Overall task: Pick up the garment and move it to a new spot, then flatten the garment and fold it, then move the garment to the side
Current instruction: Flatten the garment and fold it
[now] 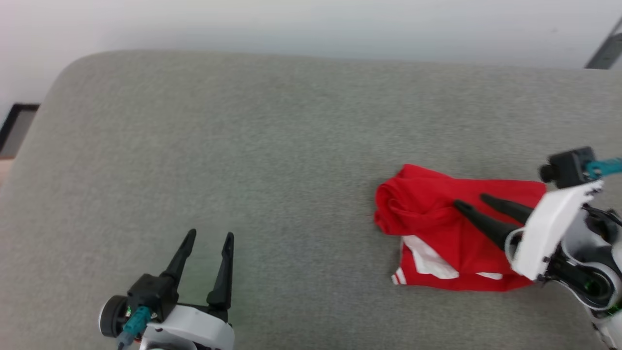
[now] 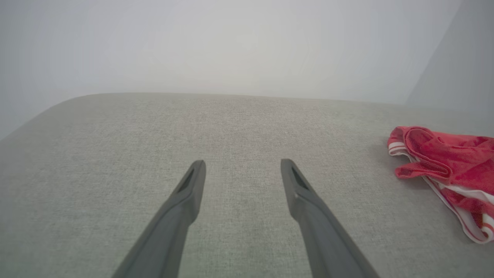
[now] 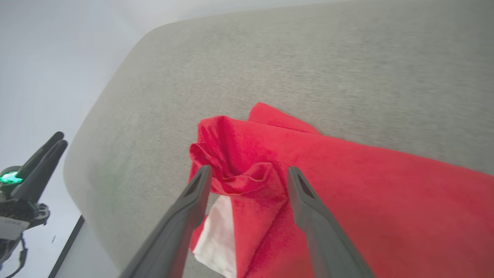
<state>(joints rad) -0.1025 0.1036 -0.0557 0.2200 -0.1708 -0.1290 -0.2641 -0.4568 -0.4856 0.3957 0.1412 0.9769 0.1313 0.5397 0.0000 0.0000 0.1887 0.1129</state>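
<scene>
Grey woven fabric [image 1: 291,146] covers a broad padded surface with a rounded far-left corner, and a pale wall stands behind it. From the head camera, the garment [image 1: 437,218] lies on the right part of this surface as a roughly folded red heap. Its left end is bunched into a roll, and white cloth and a bit of striped trim show along its near edge. The right gripper [image 1: 470,200] reaches in from the right edge, its two dark fingers spread apart above the middle of the red cloth and pointing left toward the roll. The left gripper [image 1: 210,234] sits at the lower left, fingers parted and pointing up the view, well apart from the garment.

Seen from the left wrist, the left gripper [image 2: 243,162] is spread wide over bare grey fabric [image 2: 231,127]. The garment [image 2: 447,162] lies far off at the right edge, with its white-and-red striped hem showing.

Seen from the right wrist, the right gripper [image 3: 249,168] is open. A puckered fold of the garment [image 3: 347,185] lies between its two fingertips, and a white patch shows just under the left finger. The tips do not touch the cloth. The left gripper [image 3: 60,139] appears at the far left edge, clear of the garment.
</scene>
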